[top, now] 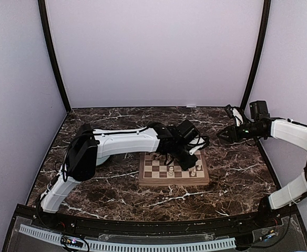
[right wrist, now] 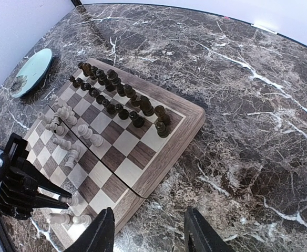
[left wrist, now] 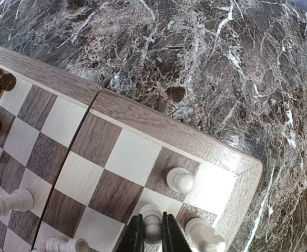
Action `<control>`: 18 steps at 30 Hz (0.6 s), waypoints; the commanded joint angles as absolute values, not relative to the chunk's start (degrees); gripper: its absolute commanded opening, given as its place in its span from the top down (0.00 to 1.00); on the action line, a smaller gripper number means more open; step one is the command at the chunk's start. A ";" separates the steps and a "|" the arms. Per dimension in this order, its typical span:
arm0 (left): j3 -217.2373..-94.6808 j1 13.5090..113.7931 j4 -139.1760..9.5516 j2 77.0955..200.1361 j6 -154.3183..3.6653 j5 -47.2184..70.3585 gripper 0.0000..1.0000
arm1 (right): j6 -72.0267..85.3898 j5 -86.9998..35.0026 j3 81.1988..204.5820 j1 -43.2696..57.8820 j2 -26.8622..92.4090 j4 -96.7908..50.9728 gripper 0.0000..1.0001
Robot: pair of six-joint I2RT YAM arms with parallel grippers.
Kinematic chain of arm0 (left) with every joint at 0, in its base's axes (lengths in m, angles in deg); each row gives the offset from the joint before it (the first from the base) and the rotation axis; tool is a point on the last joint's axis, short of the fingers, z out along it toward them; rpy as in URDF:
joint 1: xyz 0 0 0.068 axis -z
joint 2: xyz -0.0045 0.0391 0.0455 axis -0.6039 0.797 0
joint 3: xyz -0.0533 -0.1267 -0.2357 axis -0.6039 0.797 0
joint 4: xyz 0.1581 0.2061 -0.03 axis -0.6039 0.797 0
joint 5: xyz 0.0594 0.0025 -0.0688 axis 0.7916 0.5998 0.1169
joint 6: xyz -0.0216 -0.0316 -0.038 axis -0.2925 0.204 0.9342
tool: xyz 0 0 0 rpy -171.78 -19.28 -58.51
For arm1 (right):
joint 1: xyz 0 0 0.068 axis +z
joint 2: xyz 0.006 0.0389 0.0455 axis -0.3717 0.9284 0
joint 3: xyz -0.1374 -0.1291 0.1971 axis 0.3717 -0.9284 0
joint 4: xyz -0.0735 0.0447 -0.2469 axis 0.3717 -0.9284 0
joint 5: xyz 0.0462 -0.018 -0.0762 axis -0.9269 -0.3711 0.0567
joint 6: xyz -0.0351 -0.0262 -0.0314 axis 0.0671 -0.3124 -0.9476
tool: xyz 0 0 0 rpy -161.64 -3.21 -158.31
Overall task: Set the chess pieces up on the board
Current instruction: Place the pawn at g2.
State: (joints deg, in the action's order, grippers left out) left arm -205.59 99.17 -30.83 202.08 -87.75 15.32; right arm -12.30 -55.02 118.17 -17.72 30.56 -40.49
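Pinching a white piece (left wrist: 152,214) on the board (left wrist: 132,157) is the left tool (left wrist: 152,227), while the right tool (right wrist: 149,215) gapes.

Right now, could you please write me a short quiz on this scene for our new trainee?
1. True or false: the right gripper is shut.
2. The chess piece clamped in the left gripper is: A cream-white; B dark brown; C pale teal.
3. Fill in: the pieces lined up in two rows along one edge of the board are ___ in colour.
Key: 1 false, its jaws stand open and hold nothing; 2 A; 3 dark.
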 commanded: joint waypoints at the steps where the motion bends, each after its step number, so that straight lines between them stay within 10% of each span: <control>1: -207.73 99.15 -28.24 202.78 -88.09 12.37 0.91 | -13.04 -56.24 118.51 -17.95 30.71 -40.23 0.53; 18: -209.15 99.18 -26.88 203.76 -88.31 14.27 0.85 | -13.18 -56.49 118.50 -17.94 30.88 -40.42 0.53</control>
